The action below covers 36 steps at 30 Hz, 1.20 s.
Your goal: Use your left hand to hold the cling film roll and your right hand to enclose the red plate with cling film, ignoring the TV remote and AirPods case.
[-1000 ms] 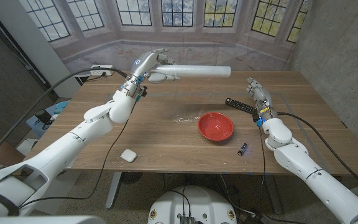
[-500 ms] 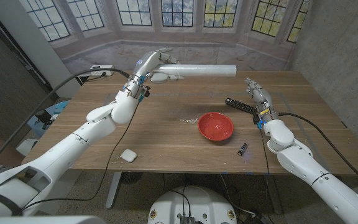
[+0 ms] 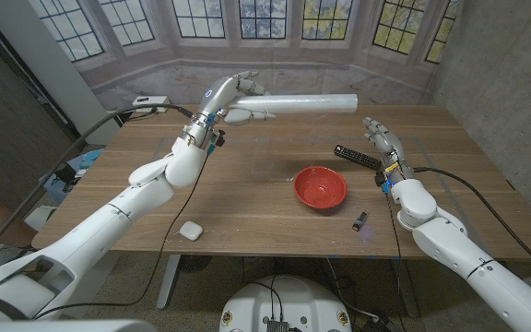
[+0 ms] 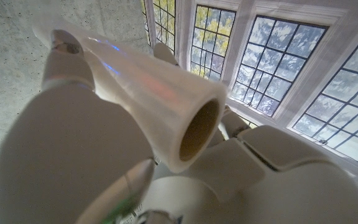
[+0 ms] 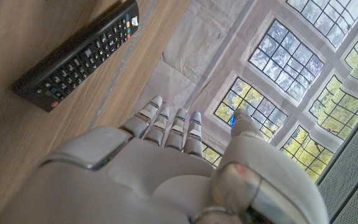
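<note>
My left hand (image 3: 236, 98) grips one end of the white cling film roll (image 3: 300, 104) and holds it level in the air over the far side of the table. In the left wrist view the roll (image 4: 166, 93) runs away from the camera with its hollow core end toward it, held by the hand (image 4: 73, 155). The red plate (image 3: 320, 187) sits on the wood right of the middle, with nothing over it. My right hand (image 3: 379, 136) is raised at the right, fingers straight and apart, holding nothing, just beyond the black TV remote (image 3: 357, 156). That hand (image 5: 166, 168) shows next to the remote (image 5: 79, 59).
A white AirPods case (image 3: 190, 231) lies near the front left edge. A small dark object (image 3: 360, 220) lies in front of the plate at the right. Cables (image 3: 169, 212) run across the left part of the table. A faint wet-looking smear (image 3: 275, 173) marks the wood left of the plate.
My left hand has carried the roll to the right and slightly higher. The right hand has risen a little and shifted slightly to the left.
</note>
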Each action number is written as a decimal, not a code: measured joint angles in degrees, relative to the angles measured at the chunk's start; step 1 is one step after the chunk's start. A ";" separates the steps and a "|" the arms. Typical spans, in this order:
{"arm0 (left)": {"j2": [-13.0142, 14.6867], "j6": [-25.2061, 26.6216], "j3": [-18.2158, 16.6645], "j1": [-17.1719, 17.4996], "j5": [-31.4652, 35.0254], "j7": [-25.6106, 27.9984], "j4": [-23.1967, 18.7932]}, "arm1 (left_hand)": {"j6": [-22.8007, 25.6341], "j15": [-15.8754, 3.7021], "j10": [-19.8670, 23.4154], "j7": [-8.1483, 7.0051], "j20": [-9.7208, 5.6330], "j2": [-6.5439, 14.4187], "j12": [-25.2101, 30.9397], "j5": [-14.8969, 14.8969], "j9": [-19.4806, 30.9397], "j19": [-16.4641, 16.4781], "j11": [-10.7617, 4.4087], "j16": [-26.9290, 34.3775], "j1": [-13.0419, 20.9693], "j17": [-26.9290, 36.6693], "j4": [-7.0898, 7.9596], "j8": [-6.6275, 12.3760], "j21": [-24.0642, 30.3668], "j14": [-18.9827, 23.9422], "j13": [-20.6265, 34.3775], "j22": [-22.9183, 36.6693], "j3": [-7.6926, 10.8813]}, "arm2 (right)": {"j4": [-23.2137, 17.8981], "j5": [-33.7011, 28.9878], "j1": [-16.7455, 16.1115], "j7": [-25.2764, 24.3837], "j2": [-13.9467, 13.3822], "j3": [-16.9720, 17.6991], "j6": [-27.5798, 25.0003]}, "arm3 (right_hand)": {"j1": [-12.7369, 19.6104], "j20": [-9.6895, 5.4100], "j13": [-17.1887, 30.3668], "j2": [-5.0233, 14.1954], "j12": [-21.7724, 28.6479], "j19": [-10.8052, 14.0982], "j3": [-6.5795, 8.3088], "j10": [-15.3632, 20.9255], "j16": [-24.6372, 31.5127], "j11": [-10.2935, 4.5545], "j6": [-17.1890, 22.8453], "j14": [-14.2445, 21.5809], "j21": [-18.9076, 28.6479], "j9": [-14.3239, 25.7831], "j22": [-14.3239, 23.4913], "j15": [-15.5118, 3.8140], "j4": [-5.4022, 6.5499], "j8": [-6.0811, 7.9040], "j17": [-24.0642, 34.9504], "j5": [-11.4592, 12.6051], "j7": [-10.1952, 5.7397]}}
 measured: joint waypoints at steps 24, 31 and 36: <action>-2.45 -1.39 -1.19 3.34 -3.10 -4.14 -3.80 | -0.10 -0.09 -0.01 0.09 0.00 -0.04 0.00 0.00 0.04 0.00 0.00 0.00 0.04 -0.01 0.23 -0.05 0.00 0.09 0.27 0.00 -0.23 | -0.74 -0.67 -1.72 -1.16 0.26 0.92 0.18 | 0.00 0.00 -0.01 0.00 0.00 0.00 0.00 0.00 0.00 0.00 -0.01 0.00 0.00 -0.02 -0.13 0.00 0.00 0.00 0.01 0.00 0.00; -3.74 -2.34 -0.13 3.48 -4.56 -6.07 -3.85 | -0.10 -0.09 -0.01 0.10 0.00 0.11 -0.41 0.00 0.25 0.00 0.01 -0.45 -0.11 -0.01 0.23 -0.22 0.00 0.09 0.26 0.00 -0.23 | -1.29 -0.84 -2.87 -1.88 0.47 1.40 0.74 | 0.00 0.00 -0.01 0.00 0.00 -0.01 0.00 0.00 0.00 0.00 -0.01 0.00 0.00 -0.02 -0.13 0.00 0.00 0.00 0.01 0.00 0.00; -4.79 -3.21 0.83 3.37 -5.52 -7.64 -3.40 | -0.11 -0.09 -0.01 0.10 0.00 0.11 -0.41 0.00 0.31 0.00 0.01 -0.44 -0.11 -0.01 0.23 -0.26 0.00 0.09 0.54 0.00 -0.23 | -1.61 -0.95 -3.62 -2.35 0.64 1.71 1.15 | 0.00 0.00 -0.01 0.00 0.00 0.00 0.00 0.00 0.00 0.00 -0.01 -0.01 0.00 -0.02 -0.13 0.01 0.00 0.00 0.01 0.00 0.00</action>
